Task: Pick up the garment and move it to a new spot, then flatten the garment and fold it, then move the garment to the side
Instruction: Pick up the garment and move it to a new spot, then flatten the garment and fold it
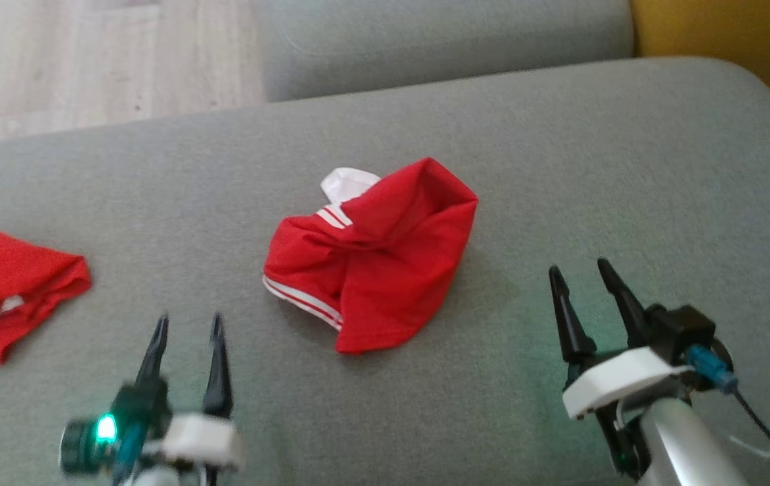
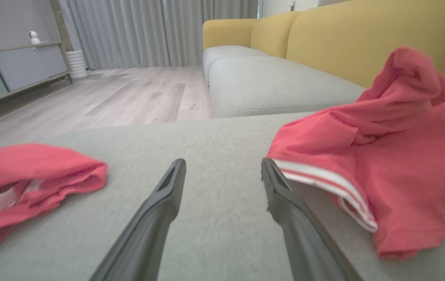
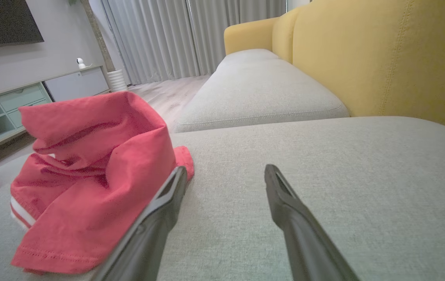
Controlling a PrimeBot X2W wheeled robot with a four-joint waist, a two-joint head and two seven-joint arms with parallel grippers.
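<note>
A crumpled red garment (image 1: 375,253) with white stripes lies in a heap mid-cushion on the grey sofa seat (image 1: 560,169). It rises at the right in the left wrist view, red garment (image 2: 382,148), and at the left in the right wrist view, red garment (image 3: 89,175). My left gripper (image 1: 188,324) is open, low and to the left of the heap, nothing between its fingers. My right gripper (image 1: 582,271) is open to the heap's right, also empty. Both sets of jaws stand apart from the cloth.
A second red garment (image 1: 0,290) lies bunched at the seat's left edge, also seen as red cloth (image 2: 27,187) in the left wrist view. Beyond the seat are another grey cushion (image 1: 439,40), the yellow backrest (image 3: 382,58), wooden floor (image 1: 88,61) and a TV cabinet (image 2: 15,70).
</note>
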